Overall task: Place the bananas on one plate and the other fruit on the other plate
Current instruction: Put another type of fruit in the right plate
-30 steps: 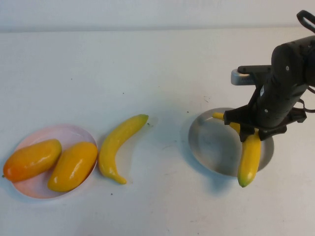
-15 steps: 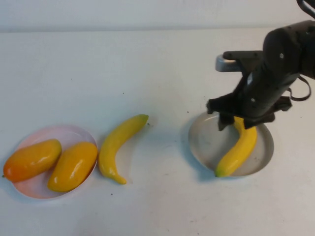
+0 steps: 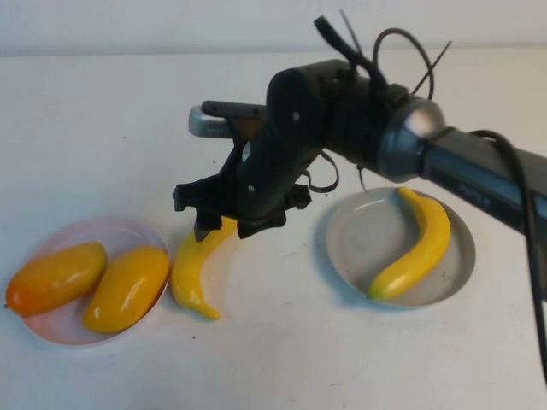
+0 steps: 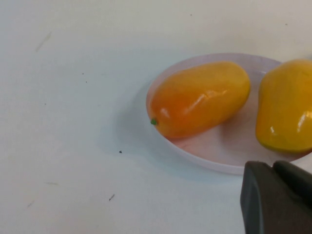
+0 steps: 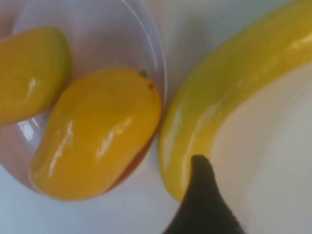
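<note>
From the high view, my right gripper (image 3: pixel 229 224) hangs over the upper end of the long curved yellow banana (image 3: pixel 196 266) lying on the white counter (image 3: pixel 102 128). My right fingers stand apart, open, and hold nothing. This banana lies just beside the round pale pink plate (image 3: pixel 60 329), which carries two plump orange-yellow mangoes (image 3: pixel 55 277) (image 3: pixel 127 288) side by side. The second yellow banana (image 3: pixel 416 248) rests on the round grey-blue plate (image 3: pixel 355 248) on my right side.

In my left wrist view, one mango (image 4: pixel 201 97) and part of the other (image 4: pixel 286 111) lie on the pink plate (image 4: pixel 229 146). Of my left gripper (image 4: pixel 275 197) only a dark part shows; its fingers are shut and hold nothing.

In my right wrist view, one dark finger (image 5: pixel 202 200) is near the banana (image 5: pixel 229 92), beside the mangoes (image 5: pixel 95 131).
</note>
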